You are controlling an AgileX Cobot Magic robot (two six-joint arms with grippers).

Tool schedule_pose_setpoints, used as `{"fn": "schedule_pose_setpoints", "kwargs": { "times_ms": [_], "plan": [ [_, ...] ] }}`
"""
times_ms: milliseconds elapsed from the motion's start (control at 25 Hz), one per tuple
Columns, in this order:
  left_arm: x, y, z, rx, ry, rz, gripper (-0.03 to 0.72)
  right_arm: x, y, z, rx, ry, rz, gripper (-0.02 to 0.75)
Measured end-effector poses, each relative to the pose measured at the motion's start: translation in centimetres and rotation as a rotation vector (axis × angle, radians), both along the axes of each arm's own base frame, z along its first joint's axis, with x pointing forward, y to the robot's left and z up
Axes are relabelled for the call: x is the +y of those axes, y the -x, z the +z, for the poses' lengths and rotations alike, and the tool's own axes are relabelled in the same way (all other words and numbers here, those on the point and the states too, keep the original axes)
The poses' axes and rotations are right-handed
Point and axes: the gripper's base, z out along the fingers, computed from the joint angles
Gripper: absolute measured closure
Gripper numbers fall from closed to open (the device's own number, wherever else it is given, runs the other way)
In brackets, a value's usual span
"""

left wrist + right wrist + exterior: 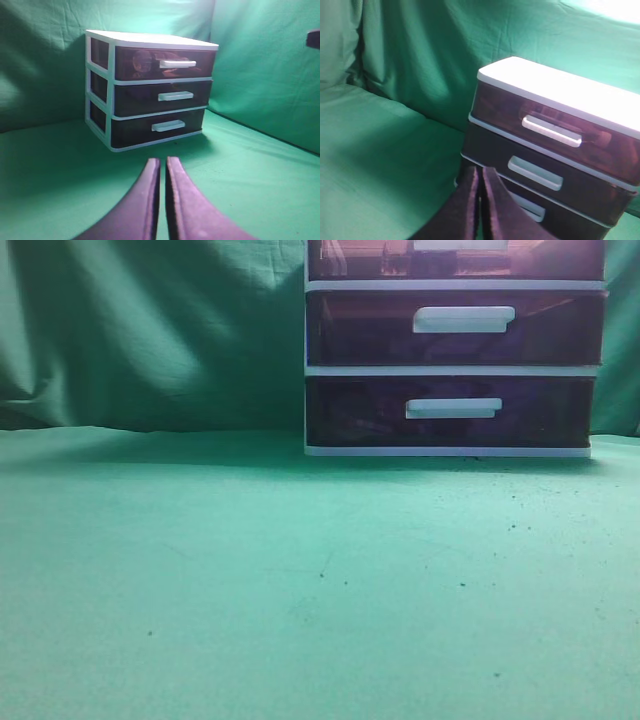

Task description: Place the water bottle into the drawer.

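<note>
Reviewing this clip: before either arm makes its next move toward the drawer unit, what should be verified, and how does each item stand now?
1. Top drawer shut, white handle exposed: ok for a pull, not ok for placing.
2. Water bottle located: not ok, none lies on the green cloth; dim shapes show behind the top drawer front, cannot tell what.
3. Left gripper empty, fingers together: ok.
4. Right gripper empty, fingers together: ok.
5. Both grippers clear of the drawer unit: ok.
</note>
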Motion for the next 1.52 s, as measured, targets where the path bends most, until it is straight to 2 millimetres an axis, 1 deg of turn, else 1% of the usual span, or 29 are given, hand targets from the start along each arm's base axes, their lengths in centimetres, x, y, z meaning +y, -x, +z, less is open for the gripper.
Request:
{"fn": "schedule_pose_setpoints", "kwargs": {
  "times_ms": [200, 360, 440, 640, 840, 1400, 1520],
  "plan": [
    [-0.7, -1.2, -3.7, 0.035, -0.047, 0.009, 0.688, 0.1, 0.0, -0.1, 0.004, -0.007, 0.008, 0.738],
    [-1.0, -1.7, -6.1, 0.092, -0.089, 0.01, 0.688, 0.1, 0.0, -0.1, 0.005, -0.01, 0.008, 0.738],
    [-1.1, -1.8, -7.1, 0.116, -0.105, 0.009, 0.688, 0.1, 0.1, 0.0, 0.005, -0.011, 0.012, 0.738],
    [-1.2, -2.0, -8.6, 0.149, -0.139, 0.011, 0.688, 0.2, 0.1, 0.0, 0.009, -0.024, 0.022, 0.738],
    [-1.2, -2.1, -9.4, 0.166, -0.166, 0.013, 0.688, 0.3, 0.2, 0.0, 0.023, -0.058, 0.039, 0.738],
    [-1.2, -2.0, -9.5, 0.177, -0.176, 0.014, 0.688, 0.4, 0.2, 0.0, 0.025, -0.063, 0.044, 0.738],
    [-1.2, -2.0, -9.5, 0.177, -0.176, 0.014, 0.688, 0.8, 0.5, 0.1, 0.017, -0.071, 0.099, 0.738]
  ]
}}
